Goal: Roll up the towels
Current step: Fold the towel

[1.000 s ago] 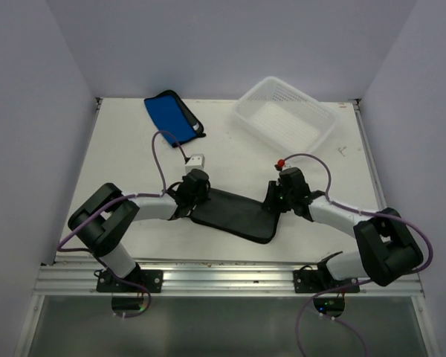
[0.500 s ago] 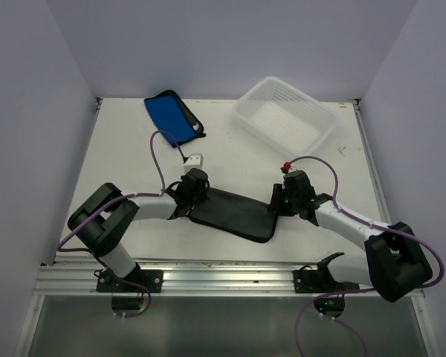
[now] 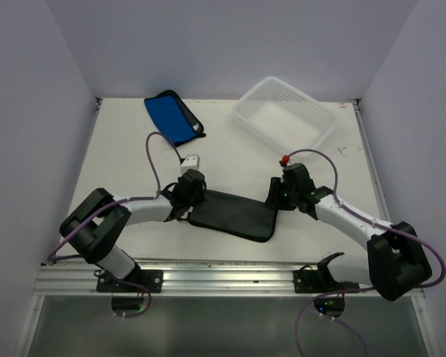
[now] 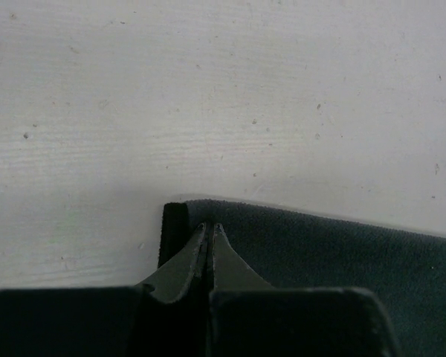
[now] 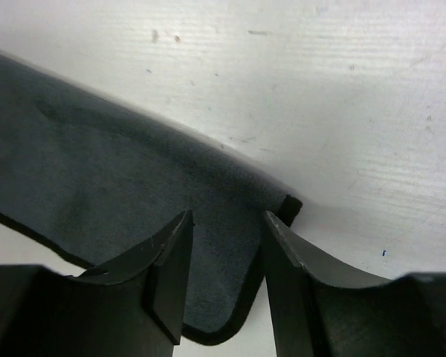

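White tabletop (image 3: 119,149): dark towel (image 3: 230,212) flat; left gripper (image 4: 210,229) closed at its left corner; right gripper (image 5: 227,223) half-parted astride its right end. Risk: ungripped right end drags, skewing the roll.

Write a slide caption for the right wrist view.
Right claw, jaws apart, over a corner of the dark towel on the white table.

L arm (image 3: 145,210) stretched low, reaching in toward centre. L gripper (image 4: 208,232) tips down, jaws pressed fully together. R arm (image 3: 349,217) mirrors it from the right side. R gripper (image 5: 229,220) angled down, jaws parted w/ a clear gap.
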### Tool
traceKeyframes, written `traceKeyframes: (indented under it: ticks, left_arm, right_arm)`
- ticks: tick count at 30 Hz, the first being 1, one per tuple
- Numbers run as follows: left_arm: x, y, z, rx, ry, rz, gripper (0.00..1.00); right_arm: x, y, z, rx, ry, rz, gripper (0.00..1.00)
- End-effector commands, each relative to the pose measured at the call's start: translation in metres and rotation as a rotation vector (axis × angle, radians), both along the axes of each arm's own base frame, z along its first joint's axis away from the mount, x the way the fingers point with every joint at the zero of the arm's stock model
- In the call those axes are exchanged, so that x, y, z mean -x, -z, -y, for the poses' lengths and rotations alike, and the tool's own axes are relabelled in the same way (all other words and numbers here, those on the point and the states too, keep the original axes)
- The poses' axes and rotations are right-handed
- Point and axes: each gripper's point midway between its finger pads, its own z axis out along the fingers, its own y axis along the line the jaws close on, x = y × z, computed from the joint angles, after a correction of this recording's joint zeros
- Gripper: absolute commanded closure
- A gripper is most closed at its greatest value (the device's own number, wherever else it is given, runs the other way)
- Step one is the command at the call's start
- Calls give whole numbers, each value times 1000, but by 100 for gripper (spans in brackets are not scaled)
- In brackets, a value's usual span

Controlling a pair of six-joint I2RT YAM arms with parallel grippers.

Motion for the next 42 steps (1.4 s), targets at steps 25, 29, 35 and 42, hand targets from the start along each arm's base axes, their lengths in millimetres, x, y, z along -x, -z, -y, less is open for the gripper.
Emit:
traceKeyframes:
  ticks: [25, 29, 35, 42]
  left_arm:
    - [6, -47, -11, 61, -14, 97, 64]
    - [6, -47, -14, 51, -15, 99, 62]
    - [7, -51, -14, 59, -13, 106, 60]
    - [8, -61, -8, 90, 8, 118, 59]
  right_arm:
    - [58, 11, 7, -124, 106, -137, 57]
    - [59, 18, 7, -128, 117, -144, 58]
    - [60, 29, 5, -133, 128, -166, 60]
    - [59, 34, 4, -125, 132, -176, 66]
